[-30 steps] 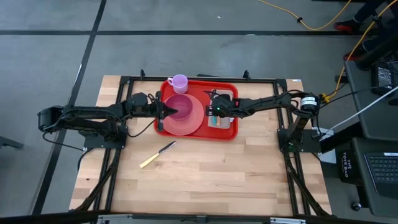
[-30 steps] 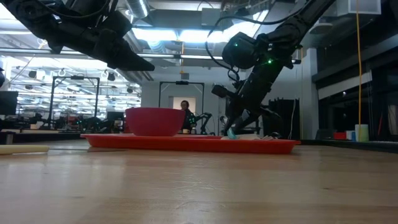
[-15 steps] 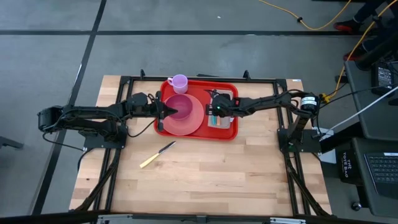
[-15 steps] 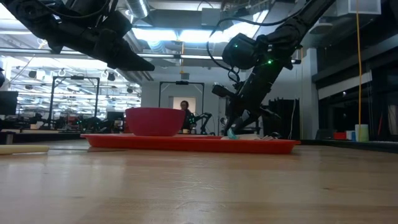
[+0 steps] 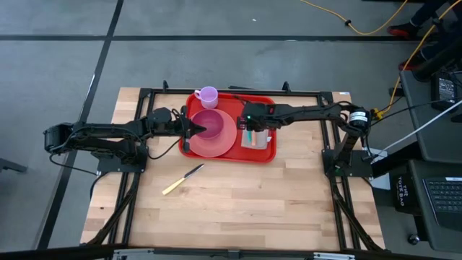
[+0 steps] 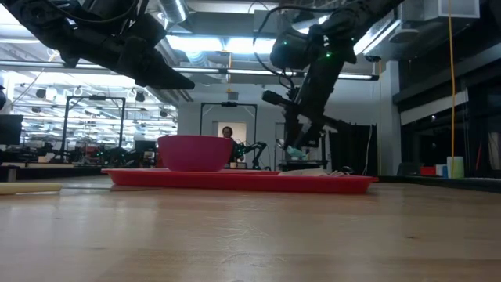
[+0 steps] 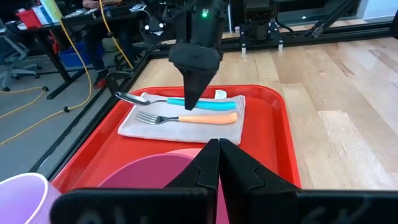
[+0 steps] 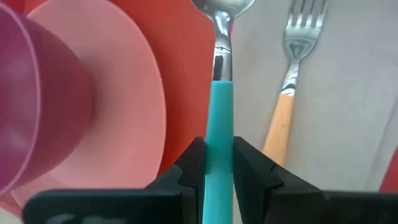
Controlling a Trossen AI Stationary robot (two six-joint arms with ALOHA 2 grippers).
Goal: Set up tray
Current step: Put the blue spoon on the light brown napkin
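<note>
1. Holding the teal-handled spoon (image 8: pixel 219 118), the right gripper (image 5: pixel 248 124) hangs over the right part of the tray (image 5: pixel 268 154); its jaws are clenched on the handle. In the low view the spoon appears clear of the napkin, so I judge it carried, not resting.
2. The spoon's long axis runs in line with the jaws, bowl pointing away from the wrist. It lies parallel to the orange-handled fork (image 8: pixel 287 99), just beside it and apart from it, so the coming move looks like a straight lowering with no turn needed.
3. The right arm is nearer the cutlery. The left gripper (image 5: pixel 193 127), jaws clenched on nothing, hovers at the bowl's (image 5: pixel 208 123) left edge.
4. The tray sits at the far middle of the tabletop (image 5: pixel 245 202). It contains a pink plate (image 5: pixel 227 139) carrying the bowl, a purple cup (image 5: pixel 208 94) at the far left corner, and a grey napkin (image 7: pixel 143 124) bearing the fork.
5. A yellow-handled knife (image 5: pixel 182 180) lies on the tabletop, its blade tip just off the tray's near edge.
</note>
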